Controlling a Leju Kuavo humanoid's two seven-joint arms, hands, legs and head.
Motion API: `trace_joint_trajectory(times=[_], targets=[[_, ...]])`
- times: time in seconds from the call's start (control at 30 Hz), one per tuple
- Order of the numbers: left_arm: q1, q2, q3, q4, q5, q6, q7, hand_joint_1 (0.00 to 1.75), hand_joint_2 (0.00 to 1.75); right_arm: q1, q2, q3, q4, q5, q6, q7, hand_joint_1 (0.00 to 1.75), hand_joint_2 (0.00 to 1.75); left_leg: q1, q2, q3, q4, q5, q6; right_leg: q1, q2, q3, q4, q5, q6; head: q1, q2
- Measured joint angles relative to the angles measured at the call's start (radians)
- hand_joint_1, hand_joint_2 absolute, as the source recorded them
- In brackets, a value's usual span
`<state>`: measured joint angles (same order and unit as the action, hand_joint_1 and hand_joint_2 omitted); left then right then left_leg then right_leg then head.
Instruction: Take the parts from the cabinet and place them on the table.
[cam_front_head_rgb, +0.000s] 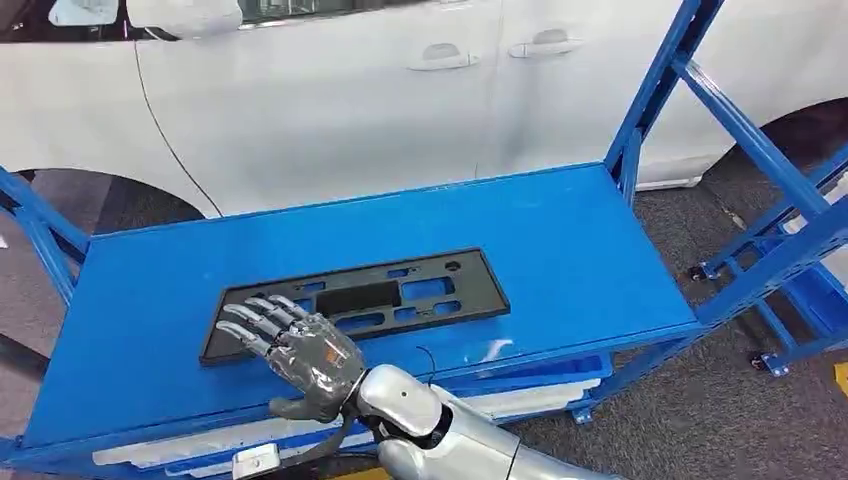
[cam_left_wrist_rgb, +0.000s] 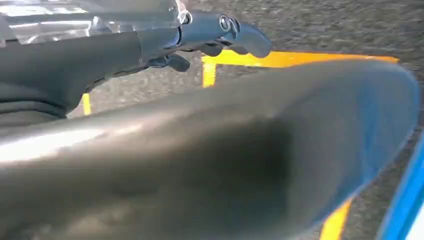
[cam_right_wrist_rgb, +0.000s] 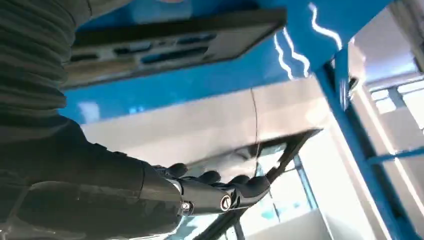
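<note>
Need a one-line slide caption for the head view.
Right hand rests on black part lying on blue table.

Bright, even light; blurred wrist views

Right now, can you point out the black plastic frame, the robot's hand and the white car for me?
black plastic frame (cam_front_head_rgb: 400, 295): head view, its middle bar.
right hand (cam_front_head_rgb: 305, 352): head view, back of the hand.
white car (cam_front_head_rgb: 330, 100): head view, door panel.

A flat black plastic rectangular panel with cut-out slots (cam_front_head_rgb: 355, 302) lies on the blue metal shelf table (cam_front_head_rgb: 560, 240), the right hand (cam_front_head_rgb: 300, 350) resting open-fingered over the panel's left end, with a white car body (cam_front_head_rgb: 330, 90) behind the table.
</note>
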<state>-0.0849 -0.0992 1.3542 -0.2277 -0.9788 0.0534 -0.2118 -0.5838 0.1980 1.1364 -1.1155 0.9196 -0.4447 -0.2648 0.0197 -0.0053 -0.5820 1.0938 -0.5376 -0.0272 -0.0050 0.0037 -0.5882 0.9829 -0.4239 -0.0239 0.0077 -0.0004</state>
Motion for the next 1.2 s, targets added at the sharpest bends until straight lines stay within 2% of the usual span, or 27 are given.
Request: trace_joint_trajectory(times=[0.07,0.1,0.13,0.17,0.23,0.27,0.3,0.4,0.47,0.5,0.57,0.6,0.63,0.67,0.73,0.77,0.8,0.83,0.9,0.93,0.97,1.0,1.07,1.1,1.13,1.17,1.2], targets=[[0.006,-0.002,0.0,0.0,-0.004,0.013,0.025,0.0,0.0,-0.003,0.0,0.004,0.016,0.032,-0.022,0.011,0.0,1.75,0.002,0.0,-0.087,0.166,-0.069,-0.007,0.002,-0.001,0.003,0.0,-0.004,-0.004,0.0,0.0],[0.01,-0.002,0.0,0.0,-0.004,0.02,0.032,0.0,0.0,-0.003,0.0,0.005,0.029,0.047,-0.027,0.016,0.0,1.75,0.002,0.0,-0.118,0.218,-0.076,-0.009,0.003,-0.001,0.004,0.002,-0.006,-0.004,-0.002,0.0],[0.015,-0.002,0.0,0.0,-0.004,0.026,0.035,0.0,0.0,-0.003,0.0,0.005,0.039,0.059,-0.033,0.018,0.0,1.75,0.003,0.0,-0.123,0.217,-0.058,-0.011,0.002,0.001,0.006,0.004,-0.009,-0.002,-0.001,0.0],[0.017,-0.002,0.0,0.0,-0.004,0.029,0.035,0.0,0.0,-0.003,0.0,0.005,0.048,0.067,-0.041,0.02,0.0,1.75,0.004,0.001,-0.107,0.172,-0.02,-0.012,0.001,0.003,0.009,0.006,-0.013,0.0,-0.001,0.0],[0.018,0.0,0.0,0.0,-0.003,0.032,0.033,0.0,0.0,-0.006,0.0,0.006,0.063,0.092,-0.058,0.027,0.0,1.75,0.007,0.002,-0.03,-0.006,0.082,-0.012,-0.001,0.004,0.017,0.017,-0.026,0.008,-0.001,0.0],[0.019,-0.001,0.0,0.0,-0.003,0.031,0.03,0.0,0.0,-0.01,0.0,0.006,0.075,0.109,-0.067,0.035,0.0,1.75,0.009,0.002,-0.004,-0.062,0.086,-0.013,0.0,0.003,0.017,0.022,-0.032,0.015,-0.002,0.0],[0.017,-0.001,0.0,0.0,-0.003,0.029,0.026,0.0,0.0,-0.015,0.0,0.007,0.085,0.121,-0.074,0.042,0.0,1.75,0.003,-0.004,0.0,-0.075,0.083,-0.002,0.008,0.005,0.012,0.031,-0.035,0.021,-0.005,0.0],[0.023,-0.002,0.0,0.0,-0.003,0.024,0.016,0.0,0.0,-0.02,0.0,0.009,0.108,0.142,-0.084,0.054,0.0,1.75,-0.001,-0.004,-0.004,-0.07,0.082,0.018,0.005,0.005,0.012,0.026,-0.033,0.031,0.0,0.0],[0.022,-0.002,0.0,0.0,-0.003,0.019,0.011,0.0,0.0,-0.03,0.001,0.011,0.131,0.152,-0.091,0.056,0.0,1.75,0.004,-0.003,-0.001,-0.079,0.087,0.033,0.0,0.003,0.004,0.05,-0.055,0.043,0.001,0.0],[0.021,-0.002,0.0,0.0,-0.003,0.016,0.005,0.0,0.0,-0.035,0.001,0.011,0.147,0.163,-0.098,0.061,0.0,1.75,0.004,-0.002,-0.001,-0.079,0.087,0.039,0.0,0.002,-0.025,0.113,-0.093,0.048,0.006,0.0],[0.021,-0.002,0.0,0.0,-0.003,0.011,0.002,0.0,0.0,-0.037,0.002,0.013,0.182,0.173,-0.1,0.068,0.0,1.75,0.001,-0.001,-0.001,-0.079,0.086,0.042,-0.001,0.002,-0.105,0.279,-0.164,0.053,0.006,0.0],[0.021,-0.003,0.0,0.0,-0.003,0.01,0.002,0.0,0.0,-0.037,0.002,0.013,0.199,0.174,-0.103,0.068,0.0,1.75,0.0,-0.001,-0.001,-0.078,0.085,0.043,-0.001,0.002,-0.137,0.338,-0.177,0.053,0.006,0.0],[0.022,-0.003,0.0,0.0,-0.003,0.008,0.002,0.0,0.0,-0.037,0.002,0.013,0.218,0.178,-0.106,0.068,0.0,1.75,-0.001,-0.001,0.0,-0.078,0.085,0.044,-0.001,0.002,-0.149,0.352,-0.17,0.051,0.006,0.0],[0.022,-0.003,0.0,0.0,-0.003,0.008,0.003,0.0,0.0,-0.039,0.002,0.013,0.239,0.182,-0.114,0.068,0.0,1.75,-0.002,-0.002,0.002,-0.078,0.084,0.045,0.0,0.002,-0.136,0.319,-0.139,0.047,0.006,0.0],[0.022,-0.006,0.0,0.0,-0.004,0.007,0.008,0.0,0.0,-0.048,0.006,0.013,0.28,0.188,-0.123,0.071,0.0,1.75,-0.007,-0.004,0.009,-0.079,0.082,0.045,0.005,0.002,-0.056,0.144,-0.042,0.029,0.006,0.0],[0.022,-0.007,0.0,0.0,-0.004,0.007,0.01,0.0,0.0,-0.054,0.007,0.012,0.3,0.194,-0.13,0.076,0.0,1.75,-0.008,-0.004,0.011,-0.08,0.08,0.043,0.011,0.002,-0.017,0.061,-0.009,0.014,0.006,0.0],[0.022,-0.011,0.0,0.0,-0.005,0.005,0.013,0.0,0.0,-0.063,0.008,0.011,0.324,0.203,-0.132,0.085,0.0,1.75,-0.015,-0.003,0.009,-0.077,0.078,0.038,0.014,-0.001,-0.005,0.035,-0.023,0.008,0.002,0.0],[0.022,-0.011,0.0,0.0,-0.006,0.004,0.013,0.0,0.0,-0.069,0.009,0.011,0.344,0.214,-0.132,0.099,0.0,1.75,-0.012,-0.002,0.007,-0.079,0.079,0.034,0.015,-0.004,-0.007,0.031,-0.019,0.011,0.005,0.0],[0.024,-0.011,0.0,0.0,-0.01,-0.003,0.011,0.0,0.0,-0.081,0.007,0.006,0.395,0.255,-0.133,0.147,0.0,1.75,-0.008,-0.001,0.011,-0.087,0.081,0.023,0.018,-0.001,-0.008,0.028,-0.019,0.009,0.005,0.0],[0.023,-0.01,0.0,0.0,-0.013,-0.008,0.008,0.0,0.0,-0.088,0.005,0.0,0.414,0.268,-0.136,0.162,0.0,1.75,-0.014,-0.001,0.016,-0.09,0.081,0.017,0.008,-0.001,0.0,0.01,-0.011,0.005,0.003,0.0],[0.024,-0.008,0.0,0.0,-0.016,-0.012,0.005,0.0,0.0,-0.096,0.004,-0.006,0.43,0.278,-0.135,0.172,0.0,1.75,-0.01,0.001,0.013,-0.076,0.07,0.014,0.004,-0.003,0.012,-0.004,-0.005,0.007,0.004,0.0],[0.024,-0.008,0.0,0.0,-0.018,-0.015,0.002,0.0,0.0,-0.106,0.004,-0.012,0.451,0.282,-0.135,0.179,0.0,1.75,-0.01,0.001,-0.005,-0.033,0.039,0.012,0.002,-0.004,0.016,-0.009,-0.003,0.001,0.002,0.0],[0.024,-0.008,0.0,0.0,-0.019,-0.018,0.002,0.0,0.0,-0.114,0.002,-0.018,0.48,0.289,-0.136,0.18,0.0,1.75,-0.006,0.001,-0.081,0.126,-0.038,0.004,0.002,-0.004,0.016,-0.009,-0.003,0.0,-0.001,0.0],[0.025,-0.008,0.0,0.0,-0.021,-0.019,0.001,0.0,0.0,-0.115,0.0,-0.021,0.489,0.29,-0.139,0.18,0.0,1.75,-0.005,0.001,-0.114,0.194,-0.061,0.0,0.002,-0.005,0.015,-0.008,-0.004,-0.001,0.001,0.0],[0.027,-0.008,0.0,0.0,-0.022,-0.02,0.0,0.0,0.0,-0.116,0.0,-0.024,0.498,0.295,-0.141,0.184,0.0,1.75,-0.003,0.001,-0.131,0.226,-0.06,-0.003,0.002,-0.004,0.016,-0.007,-0.004,0.0,-0.002,0.0],[0.028,-0.007,0.0,0.0,-0.022,-0.02,-0.001,0.0,0.0,-0.117,0.0,-0.027,0.504,0.302,-0.141,0.196,0.0,1.75,0.0,0.001,-0.122,0.201,-0.032,-0.006,0.001,-0.002,0.017,-0.006,-0.006,0.002,-0.002,0.0],[0.027,-0.005,0.0,0.0,-0.022,-0.02,-0.001,0.0,0.0,-0.12,0.0,-0.031,0.51,0.311,-0.14,0.21,0.0,1.75,0.003,0.002,-0.092,0.136,0.011,-0.008,0.0,-0.001,0.019,-0.003,-0.008,0.005,-0.002,0.0]])
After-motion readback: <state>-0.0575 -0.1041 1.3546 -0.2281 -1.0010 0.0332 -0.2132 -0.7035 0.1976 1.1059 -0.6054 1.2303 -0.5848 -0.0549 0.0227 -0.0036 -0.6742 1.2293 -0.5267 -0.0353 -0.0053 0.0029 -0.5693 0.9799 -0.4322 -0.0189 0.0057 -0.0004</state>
